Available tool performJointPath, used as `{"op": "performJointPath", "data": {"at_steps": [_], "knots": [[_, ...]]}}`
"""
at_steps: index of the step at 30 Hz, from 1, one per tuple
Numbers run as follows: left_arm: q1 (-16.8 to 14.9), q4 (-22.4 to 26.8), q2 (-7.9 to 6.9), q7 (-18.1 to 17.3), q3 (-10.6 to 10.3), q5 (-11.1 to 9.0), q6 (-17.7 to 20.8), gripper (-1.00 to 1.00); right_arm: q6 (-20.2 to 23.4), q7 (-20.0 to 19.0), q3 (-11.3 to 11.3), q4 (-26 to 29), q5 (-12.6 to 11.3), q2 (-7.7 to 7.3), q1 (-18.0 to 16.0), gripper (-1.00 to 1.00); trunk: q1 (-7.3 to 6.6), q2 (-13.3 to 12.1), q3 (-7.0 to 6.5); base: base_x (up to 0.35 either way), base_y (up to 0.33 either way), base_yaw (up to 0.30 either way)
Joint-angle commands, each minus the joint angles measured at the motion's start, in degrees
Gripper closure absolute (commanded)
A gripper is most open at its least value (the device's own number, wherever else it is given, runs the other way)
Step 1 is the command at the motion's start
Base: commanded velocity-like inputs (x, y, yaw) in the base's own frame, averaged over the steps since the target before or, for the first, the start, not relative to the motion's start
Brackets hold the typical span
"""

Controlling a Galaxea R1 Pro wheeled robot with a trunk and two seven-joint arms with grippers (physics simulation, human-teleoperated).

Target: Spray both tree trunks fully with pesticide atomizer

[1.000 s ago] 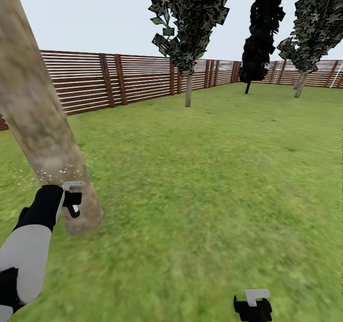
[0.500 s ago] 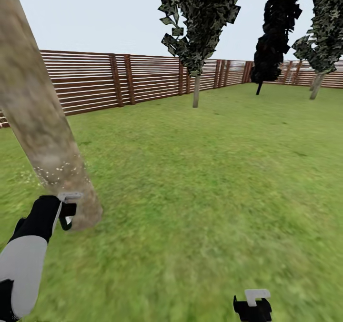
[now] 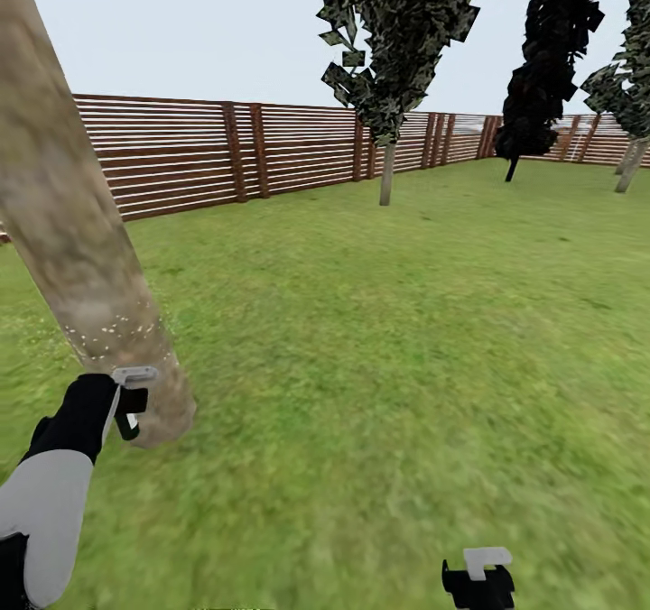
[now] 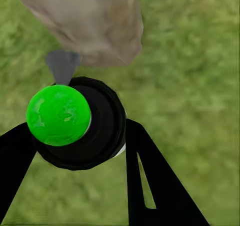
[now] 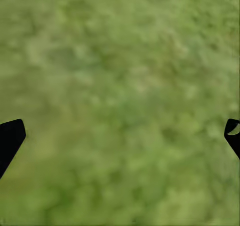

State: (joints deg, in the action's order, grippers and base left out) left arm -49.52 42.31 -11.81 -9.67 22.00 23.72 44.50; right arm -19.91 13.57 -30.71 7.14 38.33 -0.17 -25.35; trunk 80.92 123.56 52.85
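Left gripper (image 4: pixel 75 151) is pinching the atomizer (image 4: pixel 82 123) between its fingers (image 4: pixel 150 176), holding it low against the base of the trunk (image 3: pixel 81 231). The grey nozzle (image 4: pixel 62 65) is pointing straight at the bark and sitting just beside it, presumably so the spray lands on the trunk and not the lawn (image 3: pixel 406 339). Pale specks are showing on the bark just above the gripper; likely spray, so coverage looks partial. Right gripper (image 5: pixel 120 136) is hanging spread and empty over grass, out of the way. Thin-stemmed dark trees (image 3: pixel 397 41) are standing by the fence (image 3: pixel 181 150), well apart.
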Motion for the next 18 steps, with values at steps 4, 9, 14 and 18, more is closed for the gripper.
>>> {"op": "performJointPath", "data": {"at_steps": [4, 9, 14, 18], "knots": [[-0.05, -0.4, -0.03, -0.61, 0.26, 0.71, 0.15, 1.0, -0.22, 0.23, -0.4, -0.1, 0.61, 0.0, -0.05, -1.0, -0.01, 0.02, 0.05, 0.003, 0.0, 0.273], [-0.05, -0.64, 0.19, -0.61, 2.95, 0.61, 0.0, 1.0, -0.22, 0.15, -0.41, -0.1, 0.61, 0.0, -0.05, -1.0, -0.01, 0.02, 0.05, 0.121, -0.117, 0.116], [-0.05, -0.65, 0.21, -0.61, 3.05, 0.63, -0.02, 1.0, -0.22, 0.15, -0.41, -0.1, 0.61, 0.0, -0.05, -1.0, -0.01, 0.02, 0.05, 0.112, -0.254, 0.0], [-0.05, -0.65, 0.21, -0.55, 3.05, 0.63, -0.02, 1.0, -0.22, 0.22, -0.37, -0.1, 0.61, 0.0, -0.05, -1.0, -0.01, 0.02, 0.05, 0.132, -0.252, 0.129]]}}
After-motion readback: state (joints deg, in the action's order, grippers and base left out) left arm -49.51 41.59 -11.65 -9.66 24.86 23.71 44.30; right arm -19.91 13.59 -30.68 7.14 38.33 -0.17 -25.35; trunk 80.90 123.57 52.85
